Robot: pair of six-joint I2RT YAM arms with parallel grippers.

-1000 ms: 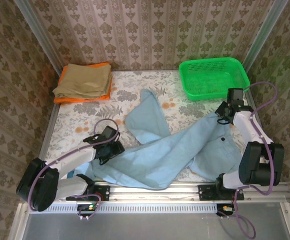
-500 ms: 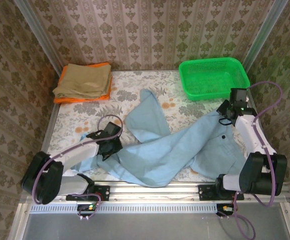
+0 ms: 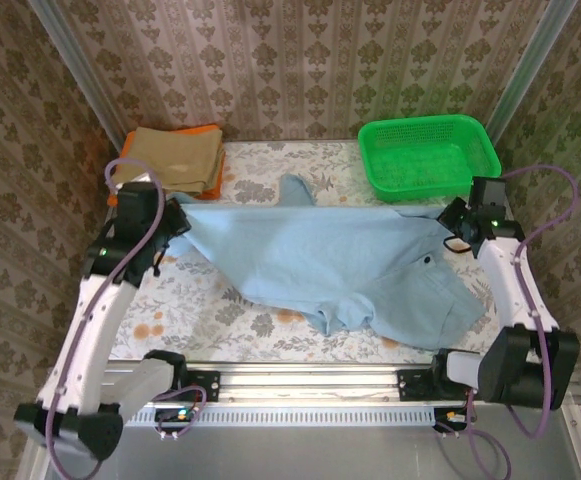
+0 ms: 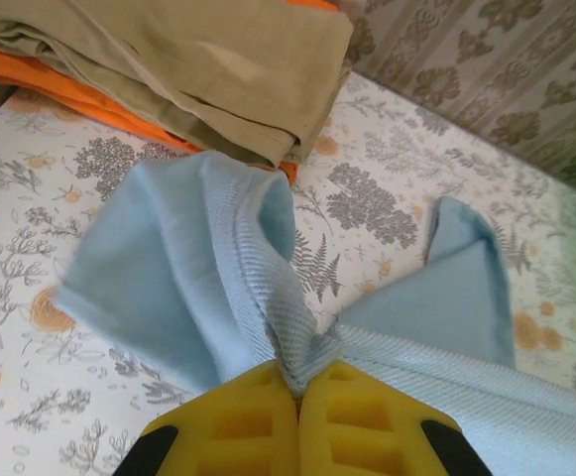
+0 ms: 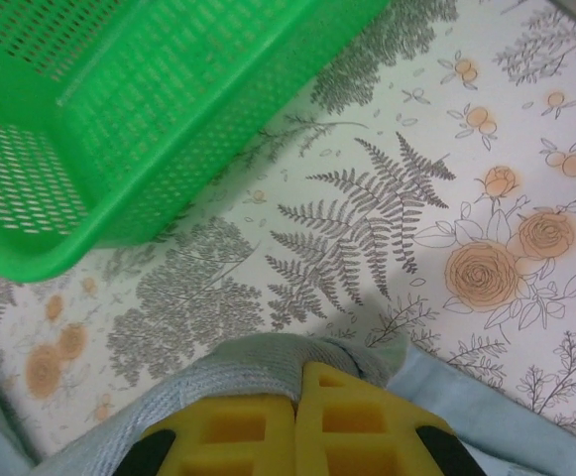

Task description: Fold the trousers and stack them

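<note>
The light sky-blue trousers (image 3: 330,260) hang stretched across the table between both arms, sagging to the cloth in the middle. My left gripper (image 3: 175,218) is raised at the left and shut on a hem of the trousers (image 4: 258,288); its yellow fingers (image 4: 248,426) pinch a ribbed fold. My right gripper (image 3: 448,228) holds the opposite end at the right, near the basket. Its yellow fingers (image 5: 357,421) are shut on the ribbed edge of the trousers (image 5: 268,362).
Folded tan khaki trousers (image 3: 167,160) lie on an orange cloth (image 3: 210,180) at the back left, just beyond my left gripper. A green mesh basket (image 3: 428,155) stands at the back right. Patterned walls close in on three sides.
My left gripper shut on the trouser hem, then lifted it far to the back left, pulling the trousers out straight. My right gripper kept its hold and shifted slightly back.
</note>
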